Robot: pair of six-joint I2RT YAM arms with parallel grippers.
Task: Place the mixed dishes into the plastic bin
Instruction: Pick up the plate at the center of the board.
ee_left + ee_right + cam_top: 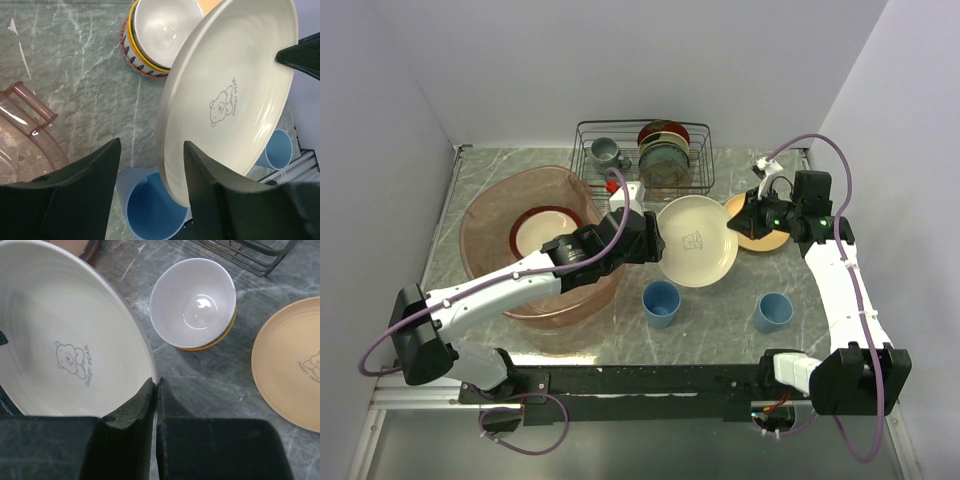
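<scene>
Top view: cream plate hangs tilted over table centre, btwn both grippers. Left gripper is at its left rim, right gripper at its right rim. Plastic bin lies left of the plate, on the L arm's side.

L wrist: fingers spread wide, plate rim in the gap beside one finger, not clamped.

R wrist: fingers pinched tight on the rim.

Prob. a handover. The L arm is nearer the bin and should clamp before R lets go.
</scene>
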